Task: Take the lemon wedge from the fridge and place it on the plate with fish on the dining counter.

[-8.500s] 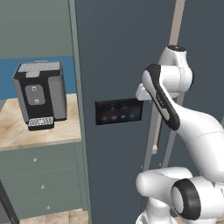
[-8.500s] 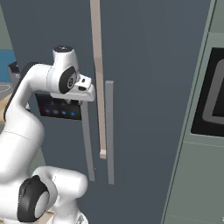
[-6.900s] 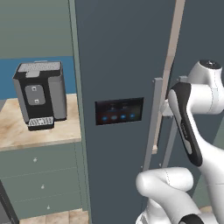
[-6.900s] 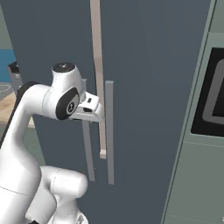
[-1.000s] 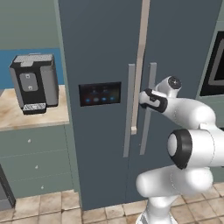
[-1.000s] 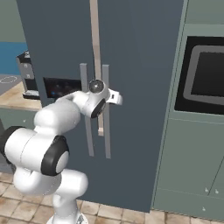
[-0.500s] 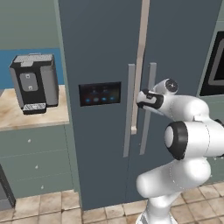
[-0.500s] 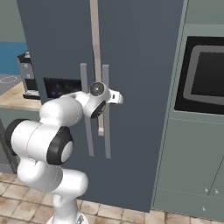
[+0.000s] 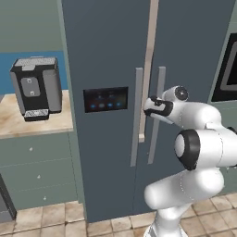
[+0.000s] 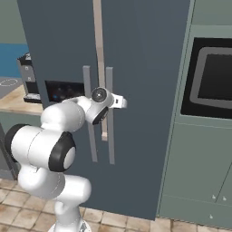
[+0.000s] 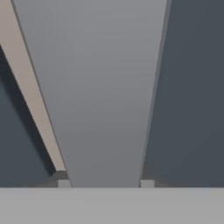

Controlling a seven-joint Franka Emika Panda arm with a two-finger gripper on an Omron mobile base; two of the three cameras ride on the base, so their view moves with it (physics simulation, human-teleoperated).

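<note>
gripper (image 9: pixel 149 107) had closed in on the fridge (image 9: pixel 106 55) right handle (image 9: pixel 156 115) over the last second; fingers straddled it, grip unconfirmed, door unopened.

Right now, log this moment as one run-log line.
phase: reaching to open fridge | tool: at right-door handle, handle between its tips, closure unclear | doors: not swung open
</note>
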